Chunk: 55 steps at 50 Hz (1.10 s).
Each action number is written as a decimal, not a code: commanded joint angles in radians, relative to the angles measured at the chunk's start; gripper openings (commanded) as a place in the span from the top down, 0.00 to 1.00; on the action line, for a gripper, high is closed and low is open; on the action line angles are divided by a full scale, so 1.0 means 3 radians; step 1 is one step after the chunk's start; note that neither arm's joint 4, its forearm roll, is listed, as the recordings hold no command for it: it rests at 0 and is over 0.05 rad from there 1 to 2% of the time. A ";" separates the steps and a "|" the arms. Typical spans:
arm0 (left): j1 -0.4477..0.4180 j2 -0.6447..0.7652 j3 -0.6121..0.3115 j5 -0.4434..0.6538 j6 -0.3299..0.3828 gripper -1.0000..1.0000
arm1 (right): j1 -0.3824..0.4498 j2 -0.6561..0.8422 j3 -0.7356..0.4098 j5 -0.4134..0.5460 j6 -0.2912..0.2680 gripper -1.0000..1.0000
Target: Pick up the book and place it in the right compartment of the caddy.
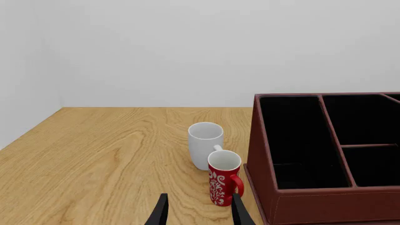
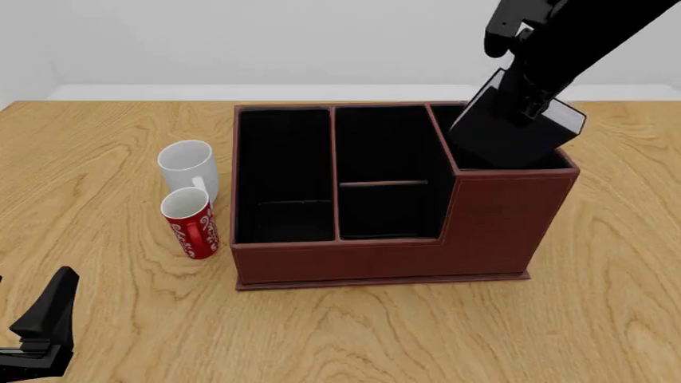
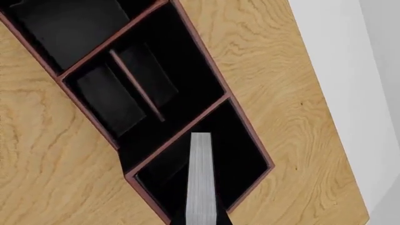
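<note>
The black book [image 2: 513,132] with a pale page edge [image 3: 200,180] is tilted, its lower part down inside the right compartment [image 3: 244,152] of the reddish-brown caddy [image 2: 372,263]; its upper corner stands above the tall walls [image 2: 511,203]. My right gripper [image 2: 529,92] is shut on the book's top end, above the compartment. My left gripper [image 1: 200,211] is open and empty, low near the table's front left corner [image 2: 43,323], well short of the caddy [image 1: 269,154].
A white mug [image 2: 190,167] and a red patterned mug [image 2: 191,225] stand just left of the caddy; both show in the left wrist view, white [image 1: 205,143] and red [image 1: 224,180]. The caddy's long left section [image 2: 282,171] and divided middle section [image 2: 385,171] hold nothing.
</note>
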 commanded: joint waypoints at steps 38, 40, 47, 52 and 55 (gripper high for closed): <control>0.0000 0.0000 0.0000 0.0000 0.0000 0.00 | 0.0000 0.0230 -0.0102 -0.0006 0.0273 1.00; 0.0000 0.0000 0.0000 0.0000 0.0000 0.00 | 0.0003 0.0231 -0.0083 -0.0008 0.0292 1.00; 0.0000 0.0000 0.0000 0.0000 0.0000 0.00 | 0.0005 0.0237 -0.0002 -0.0050 0.0328 1.00; 0.0000 0.0000 0.0000 0.0000 0.0000 0.00 | -0.0009 0.0253 -0.0011 -0.0064 0.0321 1.00; 0.0000 0.0000 0.0000 0.0000 0.0000 0.00 | -0.0047 0.0290 -0.0081 -0.0071 0.0293 1.00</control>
